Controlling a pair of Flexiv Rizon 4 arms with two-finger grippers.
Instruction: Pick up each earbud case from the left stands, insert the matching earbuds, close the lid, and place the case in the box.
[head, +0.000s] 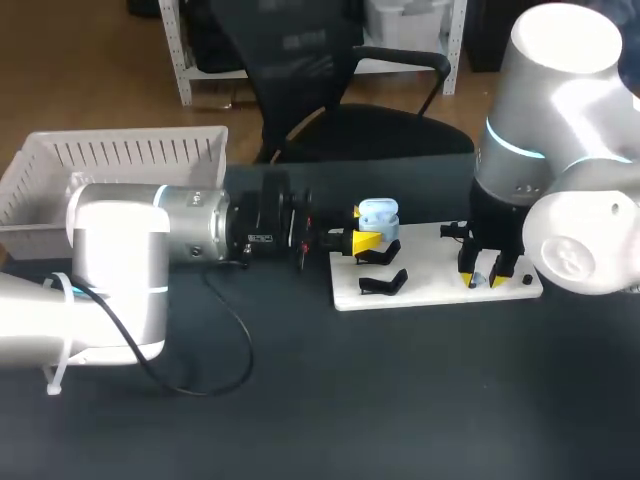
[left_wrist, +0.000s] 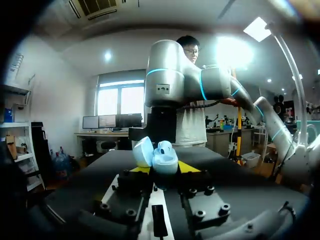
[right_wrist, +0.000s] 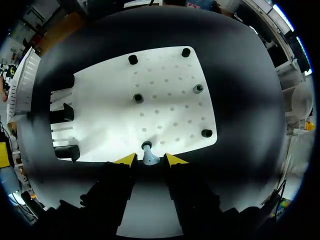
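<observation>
Two hands: left hand (left_wrist: 161, 169) pinching open earbud case (left_wrist: 158, 154); right hand (right_wrist: 149, 160) spread astride earbud (right_wrist: 148, 153).

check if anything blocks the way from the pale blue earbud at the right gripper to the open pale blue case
Nothing tall does. Between the small pale blue earbud and the open pale blue plastic case in the left gripper lies only the flat white board with short black pegs.
</observation>
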